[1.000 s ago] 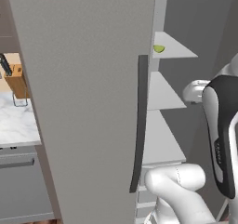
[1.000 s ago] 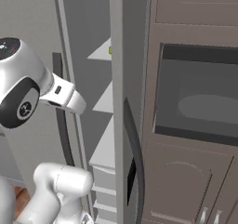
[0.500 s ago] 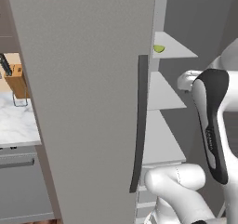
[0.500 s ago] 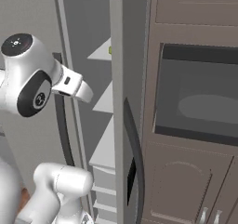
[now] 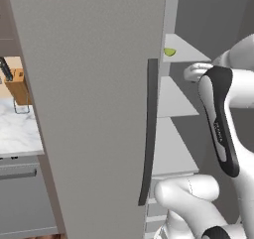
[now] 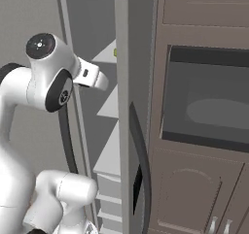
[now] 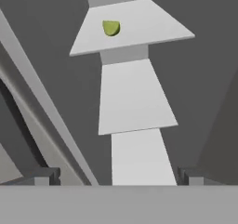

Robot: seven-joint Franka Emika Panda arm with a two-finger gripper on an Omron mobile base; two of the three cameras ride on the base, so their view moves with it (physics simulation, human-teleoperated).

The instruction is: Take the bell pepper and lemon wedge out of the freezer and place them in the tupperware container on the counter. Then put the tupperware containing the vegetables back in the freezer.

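**Gripper spread wide before the open freezer, lemon wedge on the top shelf**

Left base view: you see the freezer [image 5: 94, 109] door swung open across most of the frame, its dark curved handle [image 5: 148, 134] running down the door's right edge. Past that edge the pale shelves step down inside. The lemon wedge [image 5: 169, 51] sits on the highest visible shelf, near its left front corner. The white arm [image 5: 221, 119] rises at right, its upper part reaching in at about the level just below that shelf. At far left, the marble worktop [image 5: 17, 134] carries a wooden knife block [image 5: 17, 84].

Right base view: you see the arm's round joint [image 6: 46, 73] at upper left, with the wrist pointing into the freezer interior. A sliver of yellow-green, the wedge [image 6: 115, 53], peeks from behind the door edge at top-shelf height. A dark-windowed oven [image 6: 209, 99] sits in the brown-grey cabinets at right.

Hand view: you look along the gripper [image 7: 118, 176] at three stacked shelves. The fingertips [image 7: 46, 175] stand far apart at the bottom corners, nothing between them. The wedge [image 7: 111, 28] lies on the top shelf [image 7: 139, 25], left of centre, well away from the gripper.
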